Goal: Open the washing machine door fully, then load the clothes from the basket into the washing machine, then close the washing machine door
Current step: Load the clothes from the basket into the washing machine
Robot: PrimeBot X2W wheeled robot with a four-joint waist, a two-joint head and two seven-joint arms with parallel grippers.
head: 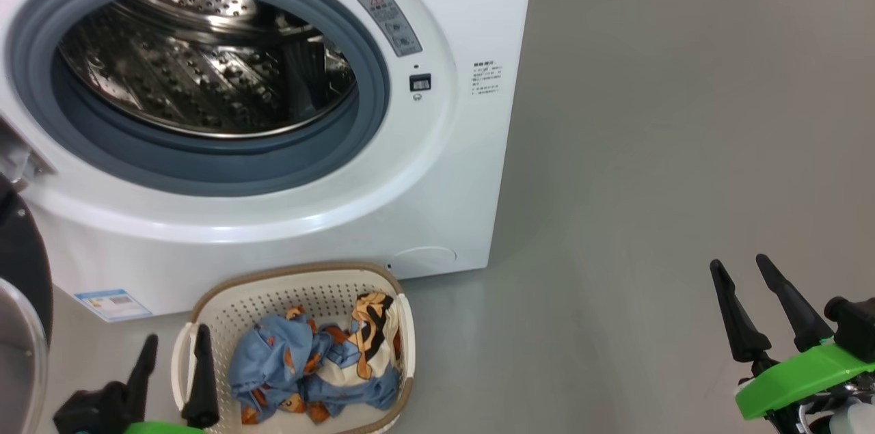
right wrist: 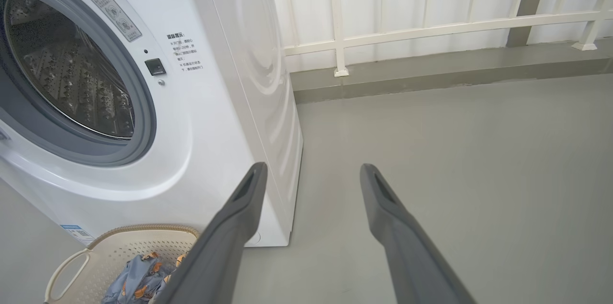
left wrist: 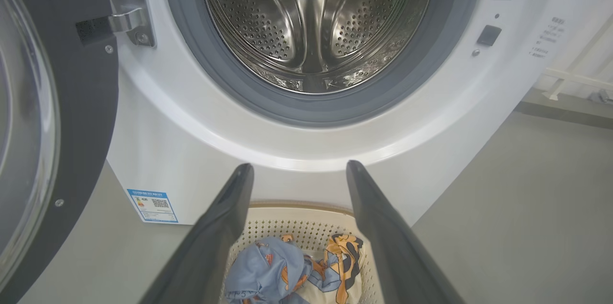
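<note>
The left pincer [head: 178, 333] hovers released by the basket [head: 294, 273]; the right pincer [head: 738, 260], released too, hangs off over the floor [head: 649, 147]. The clothes [head: 314, 365] sit bundled in the basket, just before the washing machine [head: 451, 167]; the washing machine door [head: 27, 263] stands open at left.

Light is bright, even and diffuse in all three views, with no hard shadows. The washing machine [head: 437, 167] throws only a faint, soft-edged shadow on the grey floor [head: 547, 229] along its right side and foot. The steel drum [head: 205, 65] carries sharp white glints, and a pale highlight band follows the lower curve of the white front. The glass of the washing machine door [left wrist: 28, 127] has a dull sheen. Both wrist views bow straight lines toward their edges. The head view is crisp; the dark fingers [left wrist: 210, 246] nearest the lens look slightly soft.
</note>
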